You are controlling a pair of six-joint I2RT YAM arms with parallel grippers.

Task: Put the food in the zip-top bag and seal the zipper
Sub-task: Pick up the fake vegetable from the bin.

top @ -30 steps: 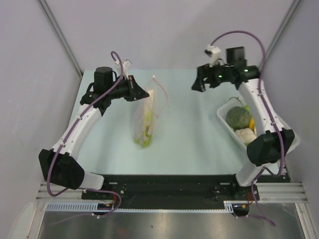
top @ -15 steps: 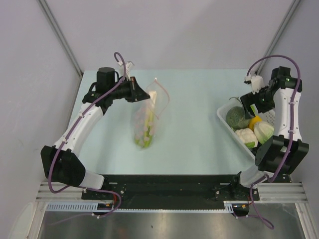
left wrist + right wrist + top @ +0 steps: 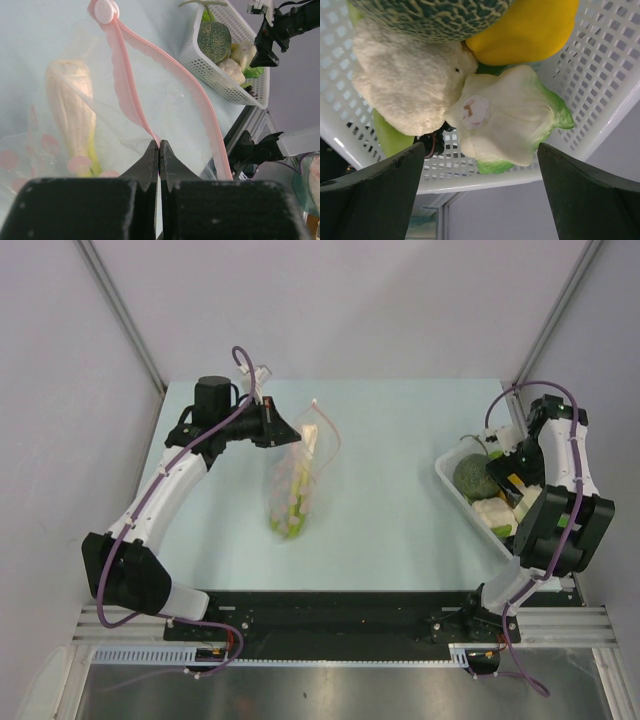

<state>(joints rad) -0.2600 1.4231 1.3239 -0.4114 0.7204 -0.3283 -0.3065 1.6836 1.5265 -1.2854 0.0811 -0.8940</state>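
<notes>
My left fingers (image 3: 159, 149) pinch the zipper (image 3: 131, 97), holding the bag (image 3: 296, 478) at frame centre, leek (image 3: 70, 107) inside; right fingers (image 3: 480, 152) gape over the basket (image 3: 602, 75) at right; its food (image 3: 505, 120) and sealing are left.

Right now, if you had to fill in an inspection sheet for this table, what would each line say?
Surface: pale blue table, flat.
Job's things: zip-top bag with its mouth open and a leek inside; zipper unsealed; melon, yellow piece, white cauliflower-like piece and pale leafy piece lie in the basket.
Clutter: white latticed basket at the table's right side.
Grippers: left gripper, jaws shut on the zipper; right gripper, jaws open over the basket, holding nothing.
Cables: purple cables run along both arms.
Surroundings: grey walls; metal rails and a black bar along the front.
</notes>
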